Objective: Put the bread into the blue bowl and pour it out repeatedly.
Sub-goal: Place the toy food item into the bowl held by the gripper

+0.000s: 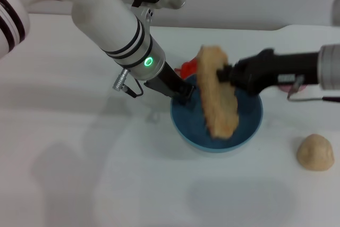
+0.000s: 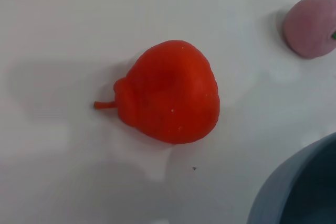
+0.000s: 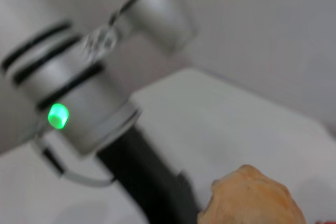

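Head view: the right gripper (image 1: 226, 73), black and reaching in from three o'clock, is clamped on the elongated tan toy bread loaf (image 1: 217, 91), pinching it at its right edge near the upper end. The bread hangs above the round, glossy light-blue plastic bowl (image 1: 249, 126), standing steeply on end and leaning a little, its plain rough tan face turned to the camera; its lower end hangs inside the bowl's outline, though whether it touches the bottom cannot be told. In the right wrist view the loaf's rounded tan end (image 3: 254, 195) shows at the bottom.

The left gripper (image 1: 180, 91), on a white arm with a green light, comes down from eleven o'clock to the bowl's rim at about ten o'clock, just beside the bread; whether its fingers are spread or pressed together cannot be told.

Past the bowl's rim at twelve o'clock lies a glossy red toy pepper with a short stem (image 2: 168, 93), mostly hidden in the head view behind the bread and the left arm. A dull pink round toy fruit (image 2: 311, 25) lies apart from it on the white table (image 1: 79, 184). A small round beige lump (image 1: 315, 152) sits at four o'clock from the bowl, well apart.
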